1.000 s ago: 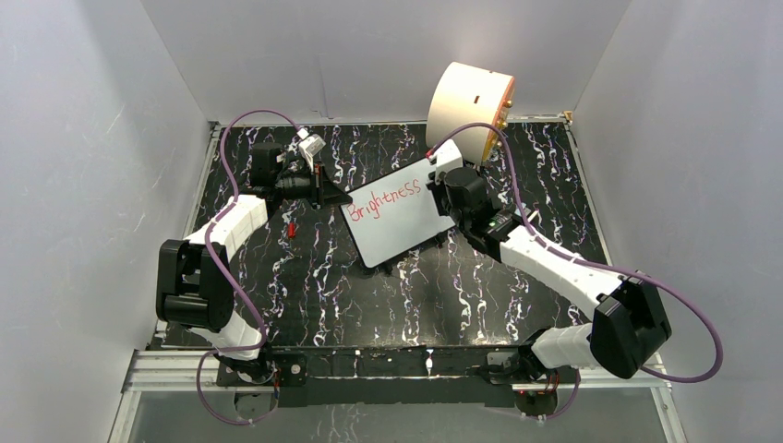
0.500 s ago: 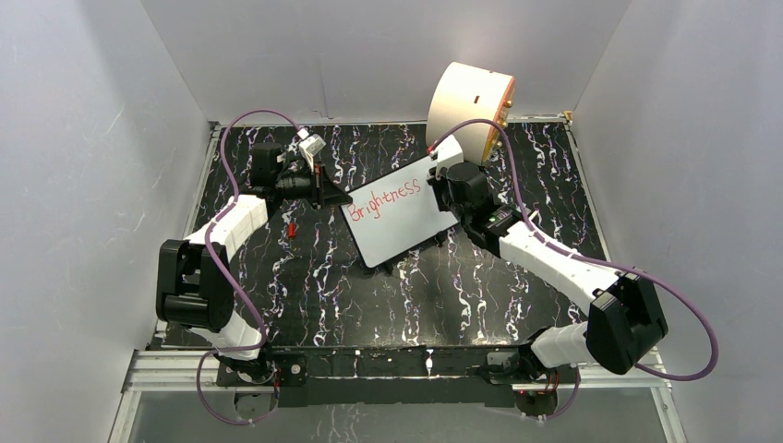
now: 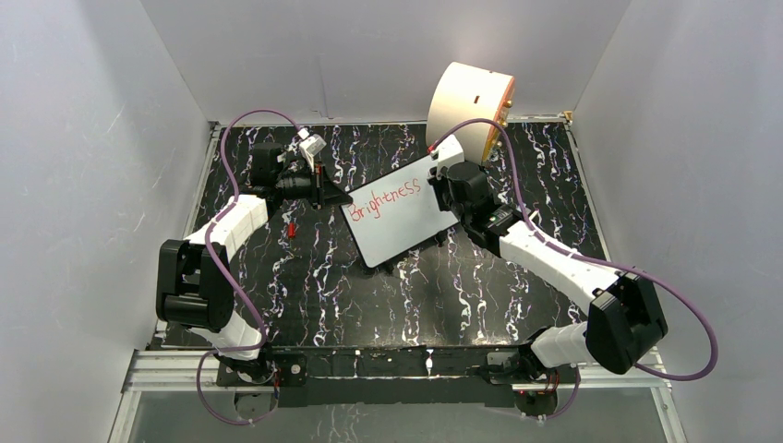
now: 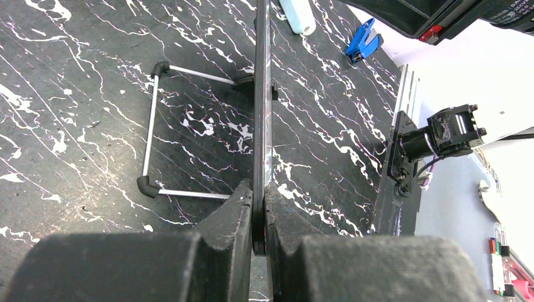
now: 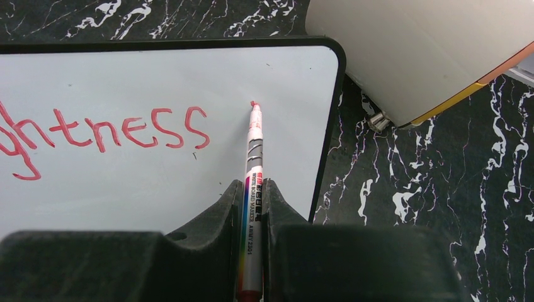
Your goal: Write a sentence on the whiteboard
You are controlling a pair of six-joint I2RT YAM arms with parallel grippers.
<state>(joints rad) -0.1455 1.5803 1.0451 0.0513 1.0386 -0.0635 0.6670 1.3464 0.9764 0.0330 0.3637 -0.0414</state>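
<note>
The whiteboard (image 3: 397, 217) stands tilted mid-table and bears one red word, "Brightness" (image 3: 386, 197); the rest of the sentence does not show. My left gripper (image 3: 325, 194) is shut on the board's left edge, seen edge-on in the left wrist view (image 4: 261, 126) between the closed fingers (image 4: 233, 217). My right gripper (image 3: 441, 173) is shut on a red whiteboard marker (image 5: 252, 189). Its tip (image 5: 254, 104) is at the board's surface (image 5: 126, 182), to the right of the last "s" (image 5: 196, 126).
A big cream cylinder (image 3: 469, 106) lies on its side just behind the board's right end, close to my right gripper. A wire board stand (image 4: 154, 132), a blue clip (image 4: 364, 41) and a small red item (image 3: 292, 229) lie on the black marbled table.
My right arm has shifted slightly left toward the board. The left arm and the board have not moved. The writing is unchanged.
</note>
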